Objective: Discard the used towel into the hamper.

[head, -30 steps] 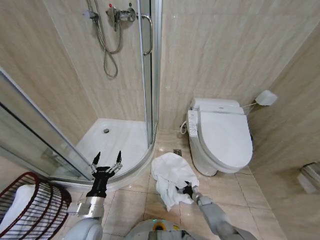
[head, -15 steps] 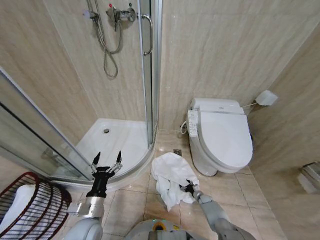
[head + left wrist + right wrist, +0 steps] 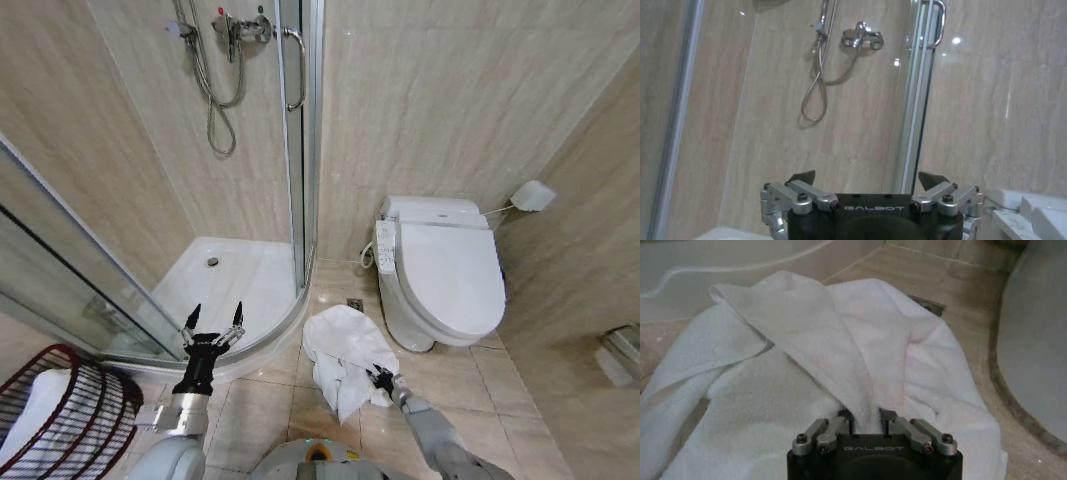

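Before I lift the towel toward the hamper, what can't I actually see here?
- Hamper: cut off by the head view's left and bottom edges.
- Towel: its near part is hidden behind the right gripper in the right wrist view.
- Floor under the towel: covered by the cloth.
- Left gripper: idle, open.

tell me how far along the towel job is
Early stage. Done: the right gripper has its jaws around a fold of the white towel and is still closing them. In hand: the towel lies mostly on the floor beside the toilet. Left: carrying it over and dropping it into the hamper. The left gripper hangs open, idle.
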{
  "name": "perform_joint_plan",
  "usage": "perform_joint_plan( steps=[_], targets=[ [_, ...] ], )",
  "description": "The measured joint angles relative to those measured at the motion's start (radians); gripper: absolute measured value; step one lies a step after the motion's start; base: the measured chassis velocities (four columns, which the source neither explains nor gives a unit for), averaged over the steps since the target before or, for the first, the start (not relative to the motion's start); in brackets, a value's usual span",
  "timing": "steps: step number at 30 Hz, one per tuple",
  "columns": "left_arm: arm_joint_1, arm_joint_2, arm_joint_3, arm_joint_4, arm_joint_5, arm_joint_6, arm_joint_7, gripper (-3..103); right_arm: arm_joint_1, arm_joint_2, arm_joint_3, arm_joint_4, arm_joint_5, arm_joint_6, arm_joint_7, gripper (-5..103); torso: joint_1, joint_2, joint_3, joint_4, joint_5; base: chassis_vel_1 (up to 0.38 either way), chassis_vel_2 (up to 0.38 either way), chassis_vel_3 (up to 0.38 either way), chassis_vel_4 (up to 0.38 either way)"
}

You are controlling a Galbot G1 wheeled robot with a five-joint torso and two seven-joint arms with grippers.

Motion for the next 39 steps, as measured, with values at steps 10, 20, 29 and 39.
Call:
perform_joint_plan(
  steps=[10,20,29,39],
  targets=[
    [0.0,0.0,0.0,0.0,0.0,0.0,0.0,100,-0.03,-0.003,-0.051,0.025,0.09,0.006,0.025,5,0.0,0.0,0.0,-0.0001,0.0,0.0,0.0,0.0,0.0],
    [0.0,0.0,0.0,0.0,0.0,0.0,0.0,100,-0.069,-0.012,-0.06,0.067,0.155,0.021,0.049,4,0.0,0.0,0.0,0.0,0.0,0.0,0.0,0.0,0.0],
    [0.0,0.0,0.0,0.0,0.0,0.0,0.0,100,-0.2,-0.02,-0.089,0.323,0.257,0.057,0.041,4,0.0,0.0,0.0,-0.0002,0.0,0.0,0.0,0.0,0.0],
    [0.0,0.0,0.0,0.0,0.0,0.0,0.0,100,-0.313,-0.022,-0.066,0.577,0.339,0.165,0.043,4,0.0,0.0,0.0,-0.0001,-0.0002,0.0,0.0,0.0,0.0]
  ],
)
